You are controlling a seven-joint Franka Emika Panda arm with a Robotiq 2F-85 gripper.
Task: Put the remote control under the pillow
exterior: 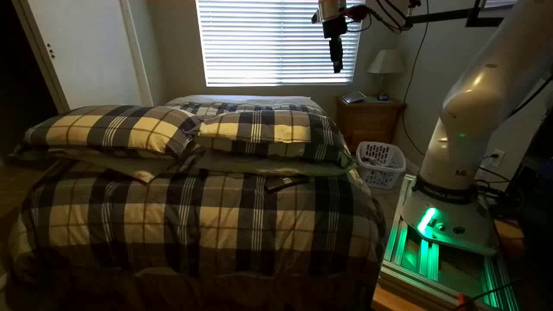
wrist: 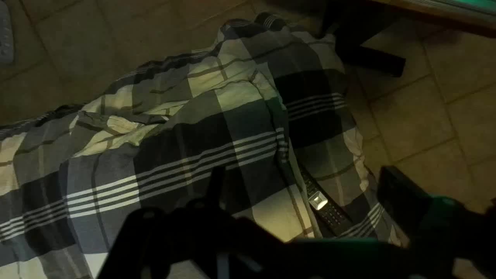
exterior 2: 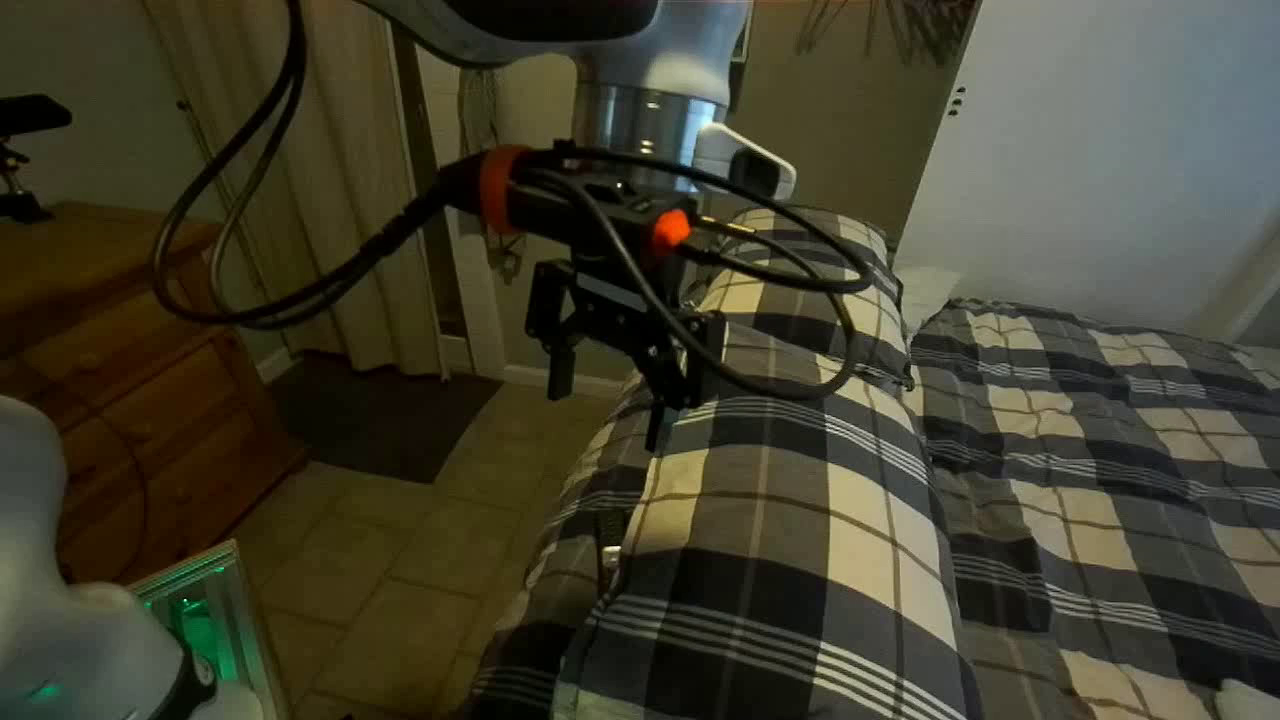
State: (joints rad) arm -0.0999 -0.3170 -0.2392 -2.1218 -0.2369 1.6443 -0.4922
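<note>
The remote control (wrist: 323, 203) lies well below the spread hand (exterior 2: 608, 418).

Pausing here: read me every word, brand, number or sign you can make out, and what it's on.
"FRANKA EMIKA", blurred but likely: on the dark band at the robot base.
"ML", as best it reads: on the white arm just above that band.
Remote control: any key markings are too small and blurred to read.
Nothing else is legible.
</note>
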